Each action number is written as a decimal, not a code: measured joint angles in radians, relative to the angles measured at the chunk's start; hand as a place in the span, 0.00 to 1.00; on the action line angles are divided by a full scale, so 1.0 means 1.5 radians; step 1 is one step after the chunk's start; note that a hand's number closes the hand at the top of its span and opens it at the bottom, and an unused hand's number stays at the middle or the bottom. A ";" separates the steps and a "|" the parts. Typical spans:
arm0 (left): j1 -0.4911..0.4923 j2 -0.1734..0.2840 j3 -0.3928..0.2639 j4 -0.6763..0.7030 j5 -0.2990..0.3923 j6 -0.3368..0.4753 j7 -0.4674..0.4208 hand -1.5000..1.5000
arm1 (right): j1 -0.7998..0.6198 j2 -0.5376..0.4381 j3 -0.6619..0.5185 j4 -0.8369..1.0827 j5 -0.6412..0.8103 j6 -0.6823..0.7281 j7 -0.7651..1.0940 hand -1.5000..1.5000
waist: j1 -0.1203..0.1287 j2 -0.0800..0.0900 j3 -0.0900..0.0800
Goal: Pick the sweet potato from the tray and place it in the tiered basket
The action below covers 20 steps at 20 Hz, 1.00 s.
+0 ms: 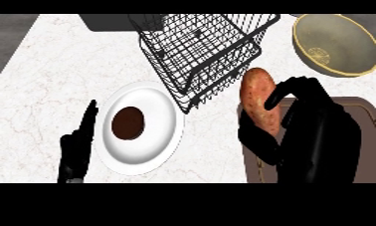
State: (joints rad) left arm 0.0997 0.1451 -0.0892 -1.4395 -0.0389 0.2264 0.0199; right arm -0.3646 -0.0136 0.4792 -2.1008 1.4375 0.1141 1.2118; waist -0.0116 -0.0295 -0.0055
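Observation:
An orange-brown sweet potato [258, 97] is held upright in my right hand [316, 130], whose fingers and thumb curl round its lower part. It stands above the left end of the brown tray [352, 108], most of which my hand hides. Just to its upper left is the black wire tiered basket [206, 51]; the potato's top is close to the basket's lower tier edge, and I cannot tell whether they touch. My left hand [79, 143] rests open at the lower left, fingers straight and pointing up.
A white plate [165, 130] carrying a dark brown round item [129, 122] lies between my left hand and the basket. A yellowish bowl [334, 43] sits at the upper right. A dark grey block [110, 21] stands behind the basket.

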 measured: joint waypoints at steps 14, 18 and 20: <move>-0.019 -0.009 -0.015 0.003 -0.009 -0.008 -0.001 0.50 | -0.216 0.003 -0.099 0.086 0.031 0.074 0.015 1.00 | 0.030 0.013 0.002; -0.027 -0.011 -0.016 0.007 -0.010 -0.011 0.001 0.50 | -0.291 0.004 -0.154 0.148 0.004 0.085 0.015 1.00 | 0.035 0.016 0.003; -0.031 -0.015 -0.018 0.009 -0.012 -0.009 0.003 0.50 | -0.326 0.004 -0.177 0.189 -0.013 0.087 0.014 1.00 | 0.038 0.017 0.003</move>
State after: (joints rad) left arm 0.0527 0.1223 -0.1168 -1.4264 -0.0562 0.2124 0.0244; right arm -0.8540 -0.0078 0.2137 -1.8171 1.4175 0.2443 1.2334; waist 0.0451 -0.0038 -0.0004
